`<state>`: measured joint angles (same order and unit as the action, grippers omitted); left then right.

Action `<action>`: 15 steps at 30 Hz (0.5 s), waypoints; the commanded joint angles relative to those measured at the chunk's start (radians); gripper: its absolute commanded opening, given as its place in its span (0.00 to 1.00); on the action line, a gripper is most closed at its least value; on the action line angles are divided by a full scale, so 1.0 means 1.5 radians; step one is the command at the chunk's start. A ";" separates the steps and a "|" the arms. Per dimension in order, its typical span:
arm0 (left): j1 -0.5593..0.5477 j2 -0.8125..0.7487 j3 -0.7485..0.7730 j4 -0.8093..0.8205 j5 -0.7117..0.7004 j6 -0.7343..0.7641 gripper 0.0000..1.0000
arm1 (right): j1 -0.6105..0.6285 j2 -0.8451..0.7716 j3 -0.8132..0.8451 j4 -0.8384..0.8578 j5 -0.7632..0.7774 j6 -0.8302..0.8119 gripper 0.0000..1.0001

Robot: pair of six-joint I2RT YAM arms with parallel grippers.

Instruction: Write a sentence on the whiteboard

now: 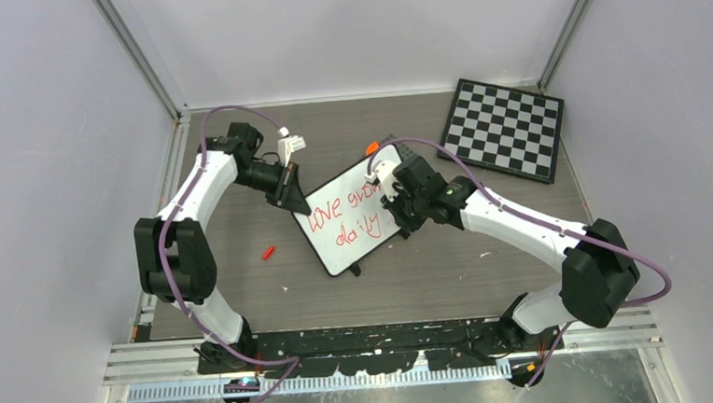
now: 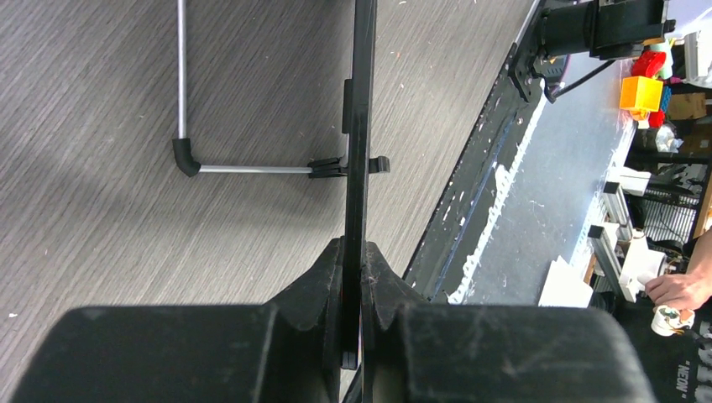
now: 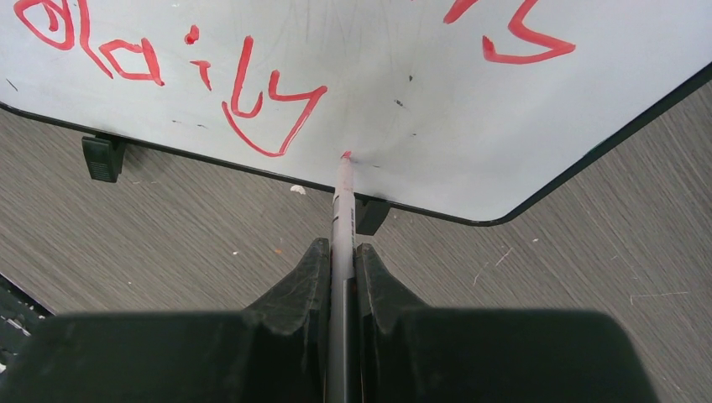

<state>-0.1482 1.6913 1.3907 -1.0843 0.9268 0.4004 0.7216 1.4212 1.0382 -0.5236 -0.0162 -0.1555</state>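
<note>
The whiteboard [image 1: 349,219] lies tilted at mid table, with the red sentence [image 1: 349,222] in two lines reading roughly "love grows daily". My left gripper [image 1: 294,198] is shut on the board's left edge; in the left wrist view the black rim [image 2: 359,159] runs edge-on between the jaws. My right gripper [image 1: 398,208] is shut on a grey marker [image 3: 342,210]. Its red tip [image 3: 346,156] touches the white surface [image 3: 437,109] just right of the word "daily" [image 3: 210,80], near the board's lower edge.
A black-and-white chessboard [image 1: 505,129] lies at the back right. A small red marker cap [image 1: 268,253] lies on the table left of the board. A metal stand leg [image 2: 189,126] shows behind the board in the left wrist view. Walls close in on both sides.
</note>
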 commanded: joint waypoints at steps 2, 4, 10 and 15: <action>-0.005 -0.010 -0.013 0.026 -0.065 -0.005 0.03 | -0.001 0.004 -0.005 0.041 0.006 -0.004 0.00; -0.005 -0.013 -0.011 0.026 -0.066 -0.008 0.10 | 0.000 -0.003 0.001 0.031 -0.002 -0.004 0.00; -0.003 -0.042 0.022 0.010 -0.065 -0.024 0.49 | -0.002 -0.057 0.041 -0.031 -0.090 0.010 0.00; 0.052 -0.110 0.070 -0.028 -0.038 -0.027 0.71 | -0.045 -0.101 0.058 -0.078 -0.193 0.039 0.00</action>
<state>-0.1368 1.6634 1.4094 -1.0866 0.8455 0.3653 0.7040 1.3594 1.0634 -0.6067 -0.1608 -0.1413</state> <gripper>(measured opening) 0.657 0.175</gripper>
